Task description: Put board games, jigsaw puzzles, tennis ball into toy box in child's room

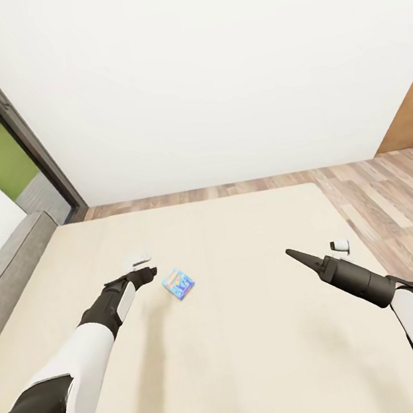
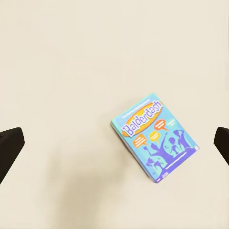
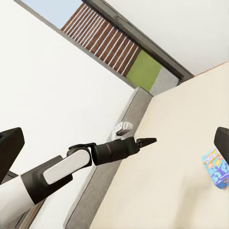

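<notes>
One small blue board game (image 1: 178,284) lies flat on the beige bed (image 1: 260,359), near the middle of the mattress and nearer the left arm than the right. In the left wrist view its cover (image 2: 153,136) is plain to read: light blue with a thin green edge, the word "Balderdash" in white letters on an orange oval, orange speech bubbles, and purple silhouettes of people beneath. It sits skewed to the mattress edges, cover up. In the right wrist view the same box (image 3: 217,168) is cut off at the frame's edge, so only part of the cover shows.

The left gripper (image 1: 147,272) hangs above the bed just beside the box and is not touching it. Its dark fingers (image 2: 10,145) sit far apart at the two sides of its wrist view, released and holding nothing. In the right wrist view that gripper (image 3: 146,141) looks like a thin dark point, seen edge-on.

The right gripper (image 1: 296,255) points over the mattress well away from the box. Its fingers (image 3: 9,143) stand wide apart too, empty.

I count one game box, two arms, and one grey headboard (image 1: 14,267) along the bed's left side, beside a dark-framed window (image 1: 7,113). Wood-plank floor (image 1: 395,200) runs along the right.
</notes>
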Controlling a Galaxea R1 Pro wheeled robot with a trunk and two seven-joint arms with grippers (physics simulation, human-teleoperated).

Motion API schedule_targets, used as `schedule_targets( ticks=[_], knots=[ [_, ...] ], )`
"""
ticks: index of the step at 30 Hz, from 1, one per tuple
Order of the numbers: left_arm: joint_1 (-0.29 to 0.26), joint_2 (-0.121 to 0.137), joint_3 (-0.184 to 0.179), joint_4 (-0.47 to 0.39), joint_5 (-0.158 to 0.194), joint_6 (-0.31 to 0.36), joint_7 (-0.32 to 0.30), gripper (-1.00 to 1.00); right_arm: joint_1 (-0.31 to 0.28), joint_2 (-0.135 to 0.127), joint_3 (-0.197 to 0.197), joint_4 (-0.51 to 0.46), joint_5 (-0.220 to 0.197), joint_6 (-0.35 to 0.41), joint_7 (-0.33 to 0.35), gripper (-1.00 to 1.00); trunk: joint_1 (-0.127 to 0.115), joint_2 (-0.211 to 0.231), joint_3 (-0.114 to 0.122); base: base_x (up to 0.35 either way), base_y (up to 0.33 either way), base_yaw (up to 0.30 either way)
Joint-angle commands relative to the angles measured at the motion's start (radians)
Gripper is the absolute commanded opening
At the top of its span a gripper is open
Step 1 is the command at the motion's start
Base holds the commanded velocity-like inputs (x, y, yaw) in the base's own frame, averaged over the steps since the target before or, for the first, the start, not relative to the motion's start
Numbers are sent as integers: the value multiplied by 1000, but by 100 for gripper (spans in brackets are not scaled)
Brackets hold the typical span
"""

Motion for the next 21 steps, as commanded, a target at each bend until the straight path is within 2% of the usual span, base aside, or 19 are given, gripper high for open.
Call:
schedule_targets(
  ticks=[1, 21],
  knots=[
    [0, 0, 1, -2, 11, 6, 3, 100, -1, 0, -1, 0, -3, 6, 1, 100, 0, -1, -3, 0, 0, 0],
    [0, 0, 1, -2, 10, 5, 3, 100, -1, 0, 0, 0, -2, 3, 1, 100, 0, -1, -36, 0, 0, 0]
  ],
)
